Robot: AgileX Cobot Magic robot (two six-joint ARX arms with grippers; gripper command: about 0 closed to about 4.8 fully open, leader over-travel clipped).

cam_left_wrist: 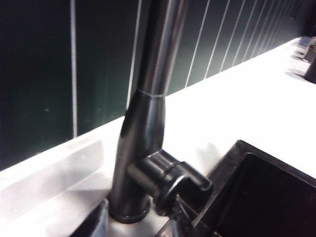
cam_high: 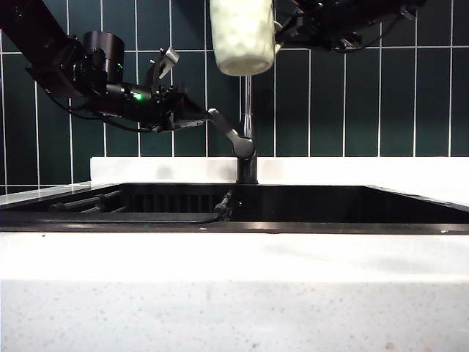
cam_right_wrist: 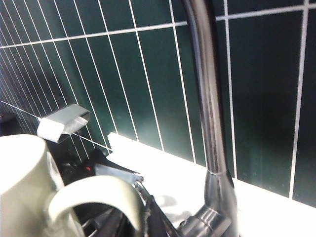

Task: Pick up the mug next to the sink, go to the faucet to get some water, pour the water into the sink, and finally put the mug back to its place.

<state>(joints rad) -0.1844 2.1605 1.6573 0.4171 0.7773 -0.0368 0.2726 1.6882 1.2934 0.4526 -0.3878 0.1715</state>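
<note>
Nearest the exterior camera, a white speckled counter (cam_high: 234,293) fills the lower part of the frame. Behind it, the sink (cam_high: 293,202) is seen as a wide black basin across the middle, bordered by a thin metal rim.

At the back edge of the sink, just right of centre, the faucet (cam_high: 248,147) rises as a thin upright pipe from a dark base, with a grey lever slanting up to the left. In the left wrist view the faucet (cam_left_wrist: 148,113) is shown close up, its lever knob projecting toward the sink corner (cam_left_wrist: 256,187).

The left gripper (cam_high: 198,117) is seen at centre left of the exterior view, level with the top of the lever and just beside its tip. Its jaws cannot be made out clearly there or in the left wrist view; whether they are spread or closed cannot be told.

The mug (cam_high: 242,37) is held high at the top centre of the frame, in front of the faucet pipe, which carries on up behind it. It is grasped by the right gripper (cam_high: 287,29), which is clenched on the handle side of the mug. In the right wrist view the mug (cam_right_wrist: 22,182) and its loop handle lie in the lower left, with the faucet (cam_right_wrist: 210,123) behind.

Farthest back, a dark green tiled wall (cam_high: 366,95) is seen.
</note>
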